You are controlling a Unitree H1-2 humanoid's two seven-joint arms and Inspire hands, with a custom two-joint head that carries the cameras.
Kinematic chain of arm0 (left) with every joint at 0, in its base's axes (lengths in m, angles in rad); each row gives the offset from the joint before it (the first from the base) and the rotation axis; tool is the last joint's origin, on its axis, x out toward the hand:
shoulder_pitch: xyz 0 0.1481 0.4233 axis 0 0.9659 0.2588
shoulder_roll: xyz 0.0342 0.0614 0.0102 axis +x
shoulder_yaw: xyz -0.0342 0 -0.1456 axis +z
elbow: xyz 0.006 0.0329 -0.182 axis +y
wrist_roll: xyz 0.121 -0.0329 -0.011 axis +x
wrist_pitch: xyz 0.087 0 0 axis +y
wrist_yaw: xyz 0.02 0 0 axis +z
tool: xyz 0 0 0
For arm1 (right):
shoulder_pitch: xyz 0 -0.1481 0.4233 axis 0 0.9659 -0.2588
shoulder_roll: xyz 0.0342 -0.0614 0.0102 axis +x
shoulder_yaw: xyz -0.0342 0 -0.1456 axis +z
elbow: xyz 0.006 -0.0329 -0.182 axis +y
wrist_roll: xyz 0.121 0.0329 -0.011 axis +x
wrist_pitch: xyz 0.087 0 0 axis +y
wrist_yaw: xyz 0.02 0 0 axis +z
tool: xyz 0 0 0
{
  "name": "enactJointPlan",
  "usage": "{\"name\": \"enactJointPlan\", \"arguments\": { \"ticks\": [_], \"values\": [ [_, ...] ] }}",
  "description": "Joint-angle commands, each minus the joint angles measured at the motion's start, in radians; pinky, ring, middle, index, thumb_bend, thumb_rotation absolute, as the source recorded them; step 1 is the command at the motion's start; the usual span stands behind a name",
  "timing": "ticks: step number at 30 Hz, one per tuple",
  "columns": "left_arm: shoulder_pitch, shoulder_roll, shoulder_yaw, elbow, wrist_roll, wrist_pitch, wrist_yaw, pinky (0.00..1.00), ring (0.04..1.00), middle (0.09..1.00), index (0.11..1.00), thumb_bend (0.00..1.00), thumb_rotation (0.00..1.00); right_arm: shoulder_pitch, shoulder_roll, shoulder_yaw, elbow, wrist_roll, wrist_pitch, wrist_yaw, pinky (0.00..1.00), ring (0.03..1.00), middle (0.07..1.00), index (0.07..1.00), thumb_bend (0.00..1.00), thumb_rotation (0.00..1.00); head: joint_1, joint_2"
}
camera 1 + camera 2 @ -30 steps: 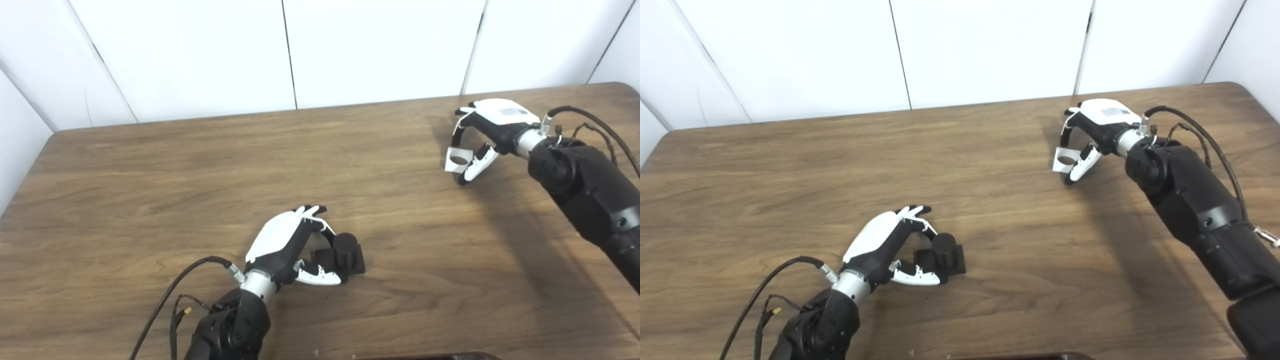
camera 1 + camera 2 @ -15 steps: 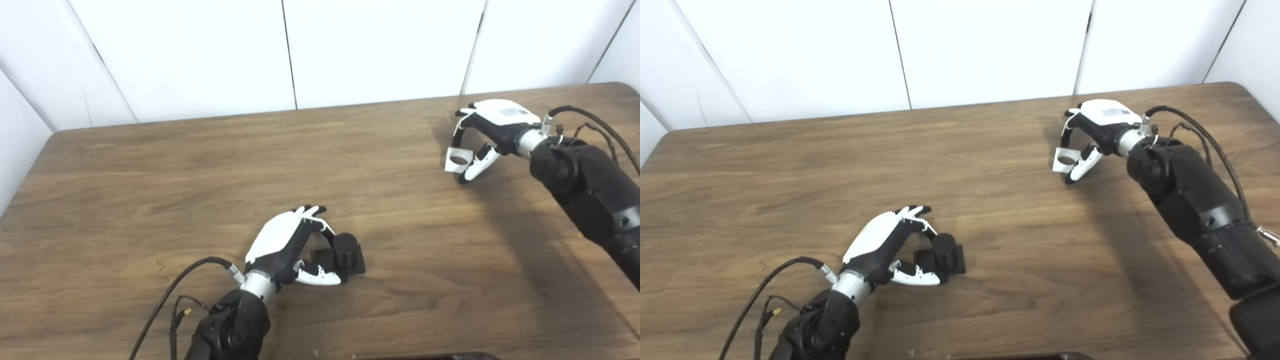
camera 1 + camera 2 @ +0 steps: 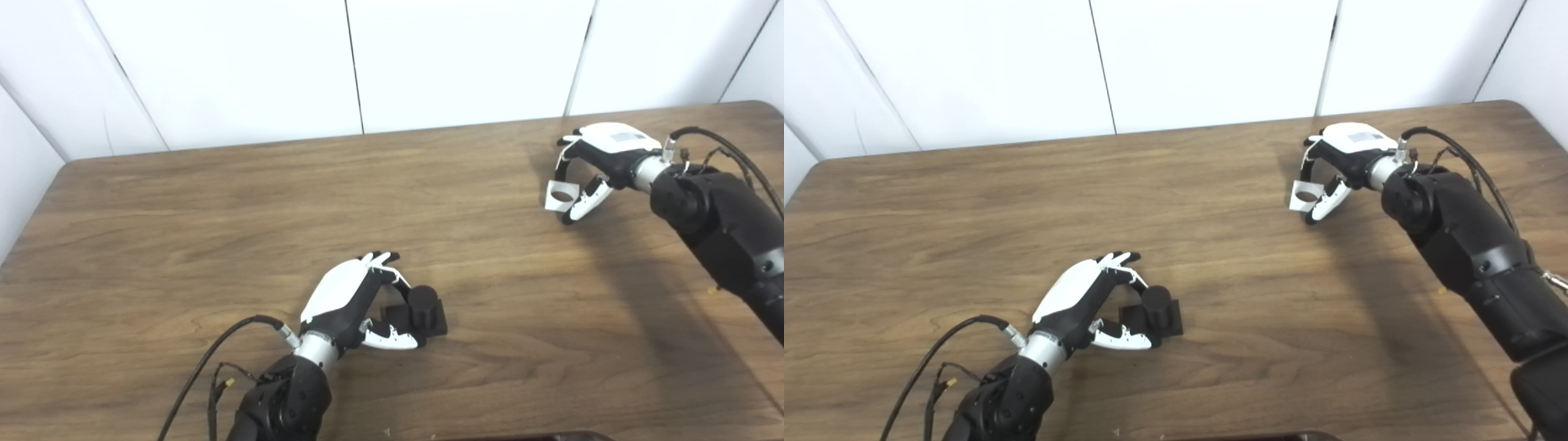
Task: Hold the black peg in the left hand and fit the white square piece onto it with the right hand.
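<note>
The black peg (image 3: 422,304), a short cylinder on a square base, stands on the wooden table (image 3: 245,202) near the front middle. My left hand (image 3: 349,297) wraps it from the left: fingers curl against the far side and the thumb lies along the near edge of the base. At the far right, my right hand (image 3: 603,153) pinches the white square piece (image 3: 560,197) between fingers and thumb. The piece's round hole faces up and left. Whether the piece touches the table I cannot tell.
White wall panels (image 3: 465,55) stand behind the table's far edge. Loose cables trail from both wrists, the left one (image 3: 208,361) lying on the table. A dark object (image 3: 520,437) peeks in at the bottom edge.
The right forearm has shifted slightly up and back, while its hand and the white piece hardly move. The left hand and peg are still.
</note>
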Motion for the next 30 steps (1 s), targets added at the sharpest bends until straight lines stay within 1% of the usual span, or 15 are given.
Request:
{"name": "enactJointPlan", "arguments": {
  "ticks": [1,9,10,11,12,14,30],
  "values": [
    [0.013,0.011,0.008,0.026,0.021,0.021,-0.021,1.0,1.0,0.958,0.49,0.5,0.08,-0.005,-0.024,0.012,0.035,-0.027,0.009,0.027,1.0,1.0,0.933,0.602,0.67,0.15,-0.001,0.0],
    [0.01,0.011,0.008,0.026,0.021,0.019,-0.019,1.0,1.0,0.954,0.49,0.5,0.08,-0.008,-0.022,0.011,0.032,-0.023,0.021,0.038,1.0,1.0,0.935,0.598,0.71,0.14,0.0,0.004],
    [0.01,0.011,0.007,0.027,0.02,0.018,-0.016,1.0,1.0,0.954,0.49,0.5,0.08,-0.008,-0.021,0.011,0.032,-0.022,0.023,0.039,1.0,1.0,0.935,0.577,0.67,0.14,0.0,0.003],
    [0.011,0.011,0.007,0.027,0.018,0.018,-0.015,1.0,1.0,0.953,0.49,0.5,0.08,-0.008,-0.021,0.01,0.031,-0.022,0.023,0.039,1.0,1.0,0.935,0.535,0.6,0.14,0.0,0.003],
    [0.01,0.011,0.007,0.027,0.019,0.018,-0.014,1.0,1.0,0.953,0.49,0.5,0.08,-0.008,-0.021,0.01,0.029,-0.022,0.023,0.04,1.0,1.0,0.935,0.514,0.56,0.14,0.001,0.004],
    [0.009,0.012,0.006,0.027,0.022,0.018,-0.017,1.0,1.0,0.953,0.489,0.5,0.08,-0.008,-0.02,0.009,0.027,-0.02,0.024,0.04,1.0,1.0,0.935,0.496,0.53,0.14,0.001,0.004],
    [0.01,0.012,0.007,0.024,0.027,0.02,-0.024,1.0,1.0,0.955,0.49,0.5,0.08,-0.003,-0.018,0.006,0.02,-0.019,0.03,0.039,1.0,1.0,0.923,0.49,0.52,0.14,-0.002,0.005]
  ]
}}
